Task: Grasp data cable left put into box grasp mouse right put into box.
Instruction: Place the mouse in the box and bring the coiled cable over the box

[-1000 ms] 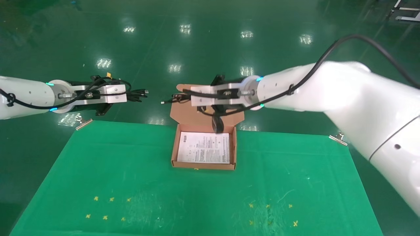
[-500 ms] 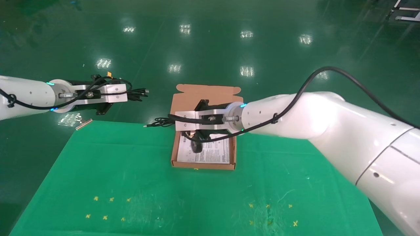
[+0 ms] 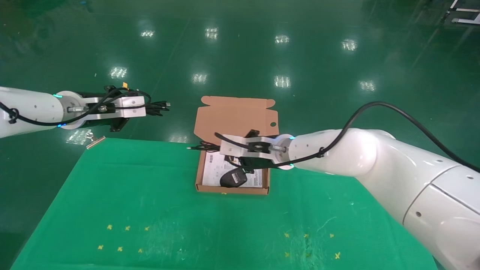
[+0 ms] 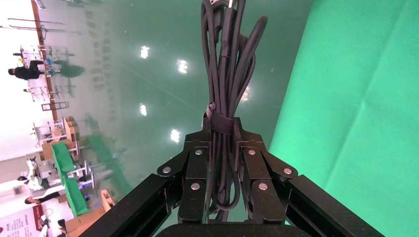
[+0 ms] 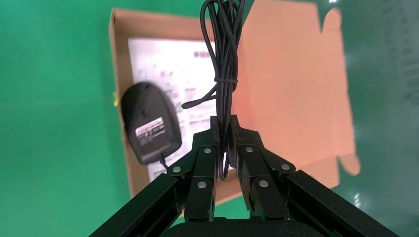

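The right gripper (image 3: 221,147) has sunk low over the box (image 3: 232,188), jaws pinching the cord so the mouse (image 3: 233,177) now rests inside. The left gripper (image 4: 221,136), beyond the desk (image 3: 150,195), clamps the cable (image 4: 225,74), next to go.

Our glossy white rounded arms, cyan-lit wrist rings, silver bracket wrists, looping black cables, our black screw-studded left gripper (image 4: 222,187) and right gripper (image 5: 227,168) linkages
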